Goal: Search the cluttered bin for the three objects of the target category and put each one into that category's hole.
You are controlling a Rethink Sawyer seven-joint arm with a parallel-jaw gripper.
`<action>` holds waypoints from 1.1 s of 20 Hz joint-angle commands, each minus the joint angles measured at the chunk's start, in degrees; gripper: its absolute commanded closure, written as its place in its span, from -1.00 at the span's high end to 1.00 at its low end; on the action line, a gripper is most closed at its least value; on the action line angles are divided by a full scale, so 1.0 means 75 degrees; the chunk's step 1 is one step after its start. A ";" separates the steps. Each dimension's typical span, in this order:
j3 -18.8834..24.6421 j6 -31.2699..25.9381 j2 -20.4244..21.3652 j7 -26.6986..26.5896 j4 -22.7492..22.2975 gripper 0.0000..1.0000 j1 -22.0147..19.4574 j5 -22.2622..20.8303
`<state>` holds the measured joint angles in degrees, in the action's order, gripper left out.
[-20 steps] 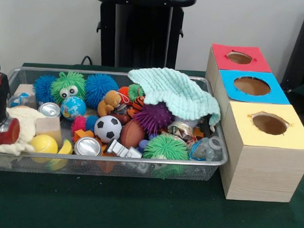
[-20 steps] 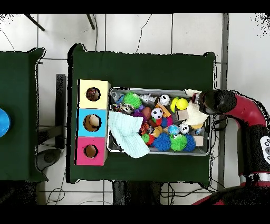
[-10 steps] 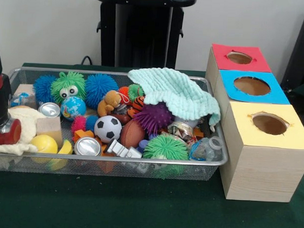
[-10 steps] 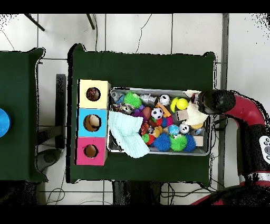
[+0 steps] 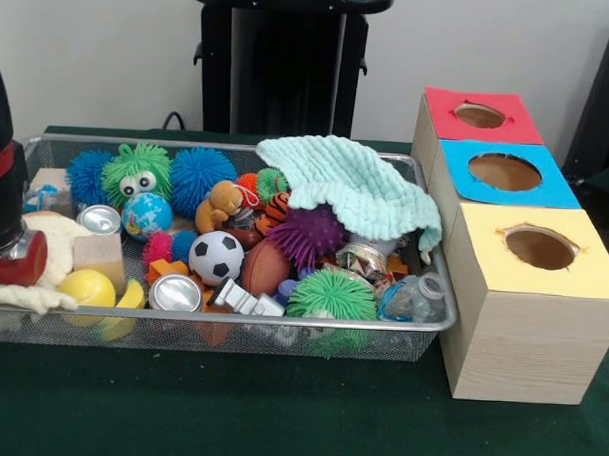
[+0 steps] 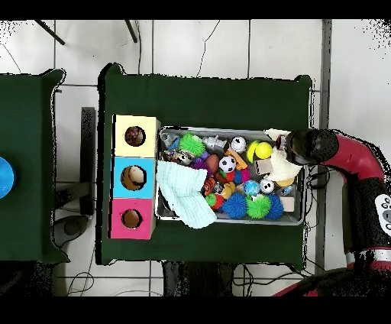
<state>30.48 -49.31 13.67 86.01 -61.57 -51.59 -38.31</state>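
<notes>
The wire bin (image 5: 231, 321) holds a jumble of toys: spiky balls in purple (image 5: 309, 235), green (image 5: 332, 292) and blue (image 5: 200, 174), a soccer ball (image 5: 215, 257), a brown football (image 5: 265, 267), a globe ball (image 5: 146, 214), a yellow ball (image 5: 87, 287) and two cans (image 5: 175, 294) (image 5: 100, 219). A mint cloth (image 5: 351, 185) covers the bin's end nearest the boxes. My gripper (image 5: 8, 258) is low at the opposite end, pressed against a cream cloth (image 5: 49, 244). From above, the gripper (image 6: 294, 147) sits over the cream cloth (image 6: 281, 166) at the bin's (image 6: 229, 221) right end.
Three wooden boxes stand in a row beside the bin, with holes in their yellow (image 5: 539, 246), blue (image 5: 505, 173) and red (image 5: 481, 115) tops. Green cloth covers the table. A teddy and small blocks lie among the balls.
The arm has shifted slightly at the bin's end, and the cream cloth under it has moved a little. My gripper, open before, has closed on the cloth. Everything else is unchanged.
</notes>
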 commanded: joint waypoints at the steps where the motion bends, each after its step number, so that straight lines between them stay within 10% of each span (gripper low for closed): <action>1: -0.0169 -0.0306 0.1036 -0.0906 -0.1154 -1.00 0.0354 0.0003; 22: -0.0707 -0.0989 0.3532 0.0547 -0.3231 -1.00 0.1035 0.1149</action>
<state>29.10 -49.67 31.07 86.01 -74.74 -45.87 -32.92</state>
